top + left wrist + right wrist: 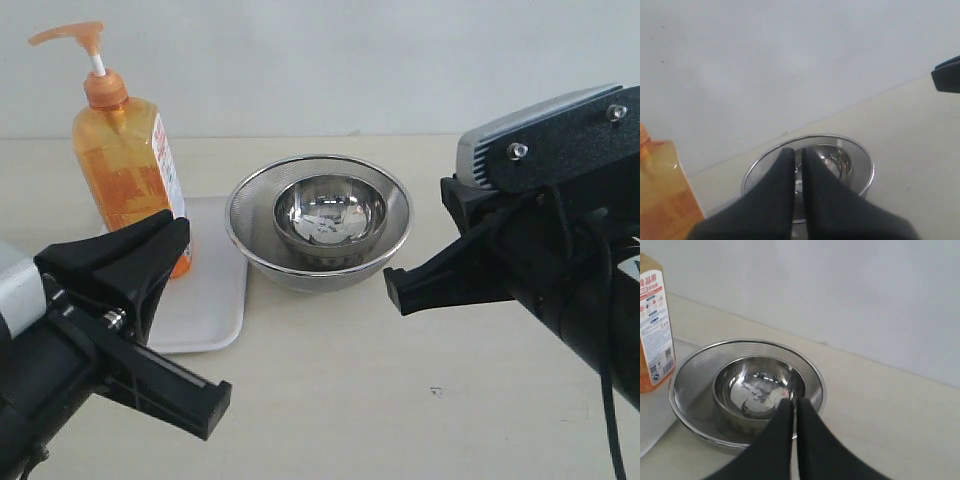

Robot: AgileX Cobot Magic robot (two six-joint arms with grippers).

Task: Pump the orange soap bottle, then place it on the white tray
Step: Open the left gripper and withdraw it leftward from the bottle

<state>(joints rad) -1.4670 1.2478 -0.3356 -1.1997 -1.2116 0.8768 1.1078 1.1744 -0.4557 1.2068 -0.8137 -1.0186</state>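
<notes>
The orange soap bottle (120, 160) stands upright at the back left of the desk (400, 400), on the far part of the white tray (215, 300). Its lower edge is partly hidden behind the left tool (180, 225) in the exterior view. The pump head (70, 35) sits raised on its white stem with the spout pointing left, and the white-and-red label (168, 170) faces right, toward the bowls. Just beside the tray, on its right, a wide mesh bowl (255, 225) rests on the desk with a smaller shiny steel bowl (330, 215) nested inside it. The left tool hangs well above the desk in front of the bottle and tray. Its two black fingers (785, 170) are pressed together with nothing between them, and it is not touching the bottle. From its own wrist camera the tips point toward the bowls, with the bottle off to one side at the edge of the frame. The right tool (395, 290) hovers to the right of the bowls, above the bare desk. Its fingers (807, 415) are also closed together and hold nothing. Its wrist camera shows the tips lined up over the smaller steel bowl, with the bottle's label at the frame's edge. A plain pale wall (350, 60) runs behind the desk.
</notes>
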